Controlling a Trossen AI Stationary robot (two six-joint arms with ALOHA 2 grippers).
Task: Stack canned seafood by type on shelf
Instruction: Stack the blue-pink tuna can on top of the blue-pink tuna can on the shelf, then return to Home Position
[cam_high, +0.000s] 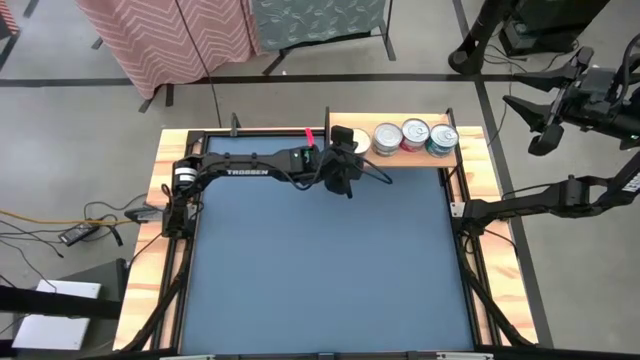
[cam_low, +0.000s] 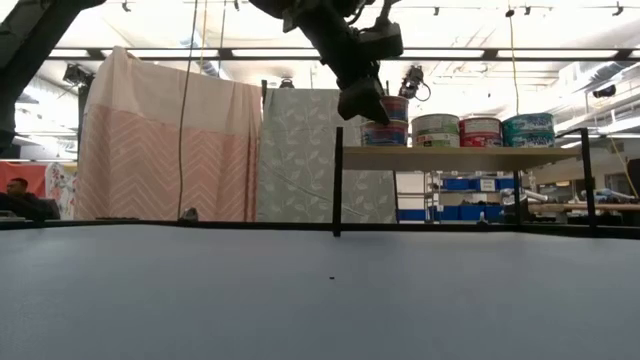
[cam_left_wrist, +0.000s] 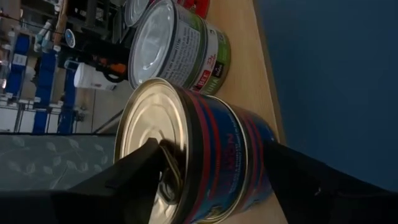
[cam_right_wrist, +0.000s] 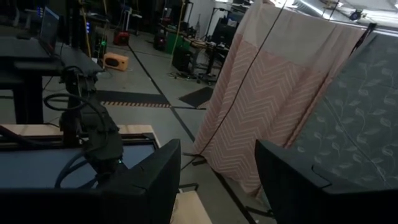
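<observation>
Blue table (cam_high: 320, 270) is totally bare now, so pretty much all the tins have made it onto the shelf (cam_high: 395, 157) at the far edge. From straight above I count three stacks in a row at the shelf's right part: a silver-lidded one (cam_high: 387, 139), a red-sided one (cam_high: 415, 133) and a teal one (cam_high: 441, 139).

From table level there's also a two-high stack at the left end, and the top tin there, red and blue (cam_left_wrist: 205, 162), sits between the fingers of the left gripper (cam_high: 345, 150). Those fingers stand on either side of it but look slack, more like letting go than squeezing, so I'd guess that's the last placement.

Right gripper (cam_high: 545, 120) is parked off the table to the right, holding nothing, fingers apart. Can't tell if every stack is truly sorted by type.
</observation>
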